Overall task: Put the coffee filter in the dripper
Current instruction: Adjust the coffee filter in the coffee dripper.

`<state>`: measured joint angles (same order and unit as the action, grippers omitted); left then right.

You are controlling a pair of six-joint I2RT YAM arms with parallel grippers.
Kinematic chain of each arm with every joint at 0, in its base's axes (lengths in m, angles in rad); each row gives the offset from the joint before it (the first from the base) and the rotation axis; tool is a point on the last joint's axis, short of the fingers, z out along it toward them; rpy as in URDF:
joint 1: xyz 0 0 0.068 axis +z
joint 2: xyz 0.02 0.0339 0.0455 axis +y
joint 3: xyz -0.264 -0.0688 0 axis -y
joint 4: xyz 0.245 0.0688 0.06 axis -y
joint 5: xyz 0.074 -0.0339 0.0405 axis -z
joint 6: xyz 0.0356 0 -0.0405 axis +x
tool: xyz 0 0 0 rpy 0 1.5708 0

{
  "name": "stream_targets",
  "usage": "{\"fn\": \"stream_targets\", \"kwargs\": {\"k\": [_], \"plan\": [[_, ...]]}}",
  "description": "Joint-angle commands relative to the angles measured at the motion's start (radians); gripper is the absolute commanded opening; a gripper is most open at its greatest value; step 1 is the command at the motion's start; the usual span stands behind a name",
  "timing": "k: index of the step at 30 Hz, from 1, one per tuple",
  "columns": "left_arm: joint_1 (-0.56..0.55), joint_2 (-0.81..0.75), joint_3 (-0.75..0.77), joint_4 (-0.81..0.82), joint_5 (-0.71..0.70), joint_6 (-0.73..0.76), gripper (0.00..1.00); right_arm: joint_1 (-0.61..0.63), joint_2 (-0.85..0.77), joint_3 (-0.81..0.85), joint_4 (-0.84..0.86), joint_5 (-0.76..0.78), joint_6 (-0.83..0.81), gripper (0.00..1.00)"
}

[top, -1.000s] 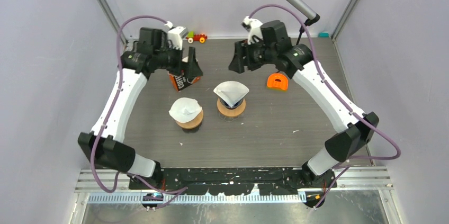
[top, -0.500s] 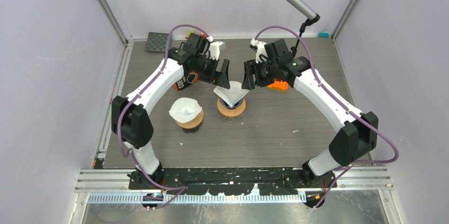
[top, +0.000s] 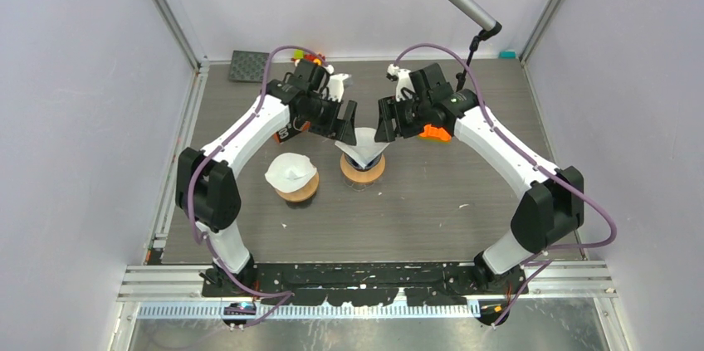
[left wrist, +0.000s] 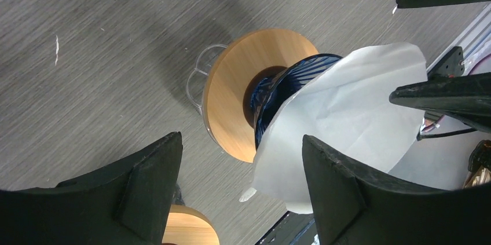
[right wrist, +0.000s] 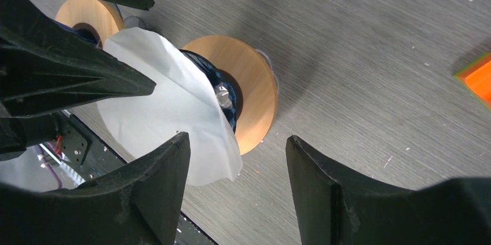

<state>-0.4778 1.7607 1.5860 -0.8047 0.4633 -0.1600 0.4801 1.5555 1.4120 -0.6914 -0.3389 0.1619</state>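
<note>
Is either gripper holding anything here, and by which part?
Nothing is held. The left gripper and right gripper stand open either side of the coffee filter.

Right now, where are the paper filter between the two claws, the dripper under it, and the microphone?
coffee filter (left wrist: pixel 347 106): left wrist view, middle of the white paper.
dripper (right wrist: pixel 260 100): right wrist view, its wooden ring.
microphone (top: pixel 462 1): top view, middle of its grey body.
</note>
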Motion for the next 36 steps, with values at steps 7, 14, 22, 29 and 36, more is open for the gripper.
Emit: {"fn": "stream_targets", "kwargs": {"k": [7, 14, 22, 29, 36], "plan": [[-0.008, -0.055, -0.046, -0.011, -0.012, 0.037, 0.77, 0.004, 0.019, -0.041, 0.053, -0.016, 0.006, 0.65], [-0.007, -0.053, -0.061, -0.012, -0.028, 0.039, 0.76, 0.013, 0.026, -0.057, 0.055, 0.005, -0.003, 0.65], [-0.008, -0.043, -0.060, -0.010, -0.040, 0.034, 0.76, 0.015, 0.015, -0.082, 0.064, 0.037, -0.019, 0.64], [-0.008, -0.035, -0.069, -0.008, -0.046, 0.034, 0.77, 0.019, 0.028, -0.093, 0.072, 0.046, -0.024, 0.63], [-0.020, -0.030, -0.092, 0.000, -0.048, 0.036, 0.77, 0.051, 0.034, -0.097, 0.075, 0.069, -0.040, 0.63]]}}
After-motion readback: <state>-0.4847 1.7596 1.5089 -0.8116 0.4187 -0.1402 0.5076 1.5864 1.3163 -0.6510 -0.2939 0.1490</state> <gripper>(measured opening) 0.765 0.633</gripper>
